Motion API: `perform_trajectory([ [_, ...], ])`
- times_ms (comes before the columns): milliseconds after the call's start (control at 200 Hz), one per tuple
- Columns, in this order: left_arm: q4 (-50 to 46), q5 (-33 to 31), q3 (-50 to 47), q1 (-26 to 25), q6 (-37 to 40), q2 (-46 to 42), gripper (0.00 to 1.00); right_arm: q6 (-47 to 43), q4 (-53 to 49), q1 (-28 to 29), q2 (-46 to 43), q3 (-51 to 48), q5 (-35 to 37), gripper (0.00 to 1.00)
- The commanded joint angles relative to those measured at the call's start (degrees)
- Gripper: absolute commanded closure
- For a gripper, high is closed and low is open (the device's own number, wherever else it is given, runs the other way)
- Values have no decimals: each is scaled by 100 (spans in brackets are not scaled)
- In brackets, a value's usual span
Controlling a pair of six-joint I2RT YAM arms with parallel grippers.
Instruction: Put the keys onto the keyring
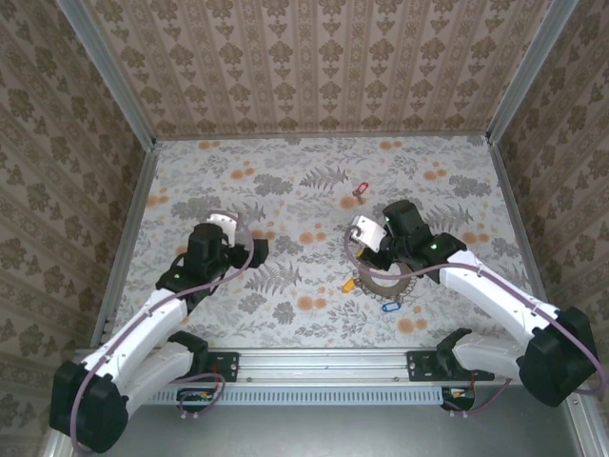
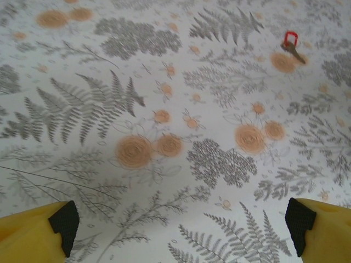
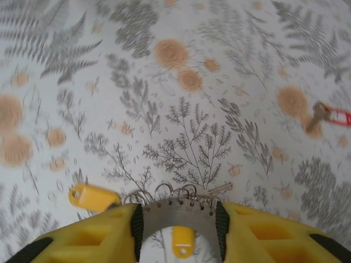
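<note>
Toward nine o'clock on the floral table [image 1: 304, 162], the left gripper [image 1: 255, 249] hangs over bare cloth, its yellow fingers [image 2: 38, 235] spread wide apart with nothing between them. From its wrist camera the red key [image 2: 290, 41] lies far off at about one o'clock, metal blade pointing away to the right. Seen from above, that red key [image 1: 360, 190] sits alone at twelve o'clock from the right arm's wrist, well apart from everything else. Toward four o'clock of the table's middle, the right gripper [image 1: 373, 271] hangs above the keyring [image 1: 383, 282], a grey toothed arc lying on the cloth. On its wrist camera the right gripper [image 3: 178, 219] has its jaws partly open above the keyring [image 3: 164, 213], black pads clear of the grey metal, with small wire loops [image 3: 175, 193] along the top rim. The yellow key [image 1: 349, 284] lies just beside the ring at nine o'clock, touching or nearly so; I cannot tell which. The blue key [image 1: 388, 307] lies near the ring at six o'clock, apart from it.
</note>
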Motion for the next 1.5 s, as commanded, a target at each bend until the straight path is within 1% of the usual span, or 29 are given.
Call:
perform_trajectory([
  [0,92,123,-32,-83,-69,113,0,-1624,-613,41,487,296,-444,62],
  [105,108,69,-75,-96,-87,66,0,-1562,-614,81,864,360,-597,62],
  [195,140,28,-145,-104,-115,-25,0,-1451,-612,130,1230,462,-314,64],
  [225,149,18,-170,-95,-126,-49,0,-1312,-788,193,1543,576,-217,65],
  [290,169,13,-181,-94,-138,-57,0,-750,-955,353,1950,925,27,67],
  [330,174,28,-177,-101,-138,-24,0,-644,-1275,432,2210,1189,153,65],
  [370,174,40,-156,-93,-137,16,0,-461,-1548,539,2482,1438,502,64],
  [430,167,56,-117,-86,-120,96,0,90,-1918,628,2864,1874,935,63],
  [495,160,74,-77,-88,-113,169,0,524,-2227,748,3073,2215,1049,65],
  [625,146,114,-28,-86,-93,272,0,1575,-2659,897,3207,2511,1496,65],
  [685,145,130,-23,-86,-95,304,0,1994,-2885,1082,3384,2551,1925,64],
  [770,153,131,-8,-81,-95,332,0,2340,-3085,1377,3672,2519,2361,66],
  [885,136,156,3,-68,-87,343,0,2886,-3000,1520,3745,2465,2810,67],
  [1010,132,151,3,-68,-87,330,0,3149,-3062,1591,3892,2615,3254,67],
  [1225,112,98,10,-68,-119,344,0,3569,-3119,1877,4276,2848,3318,69],
  [1320,93,81,21,-68,-130,343,0,3635,-3074,1892,4480,2953,3371,74],
  [1495,66,48,30,-68,-137,347,0,3728,-2978,1912,4639,3064,3681,75],
])
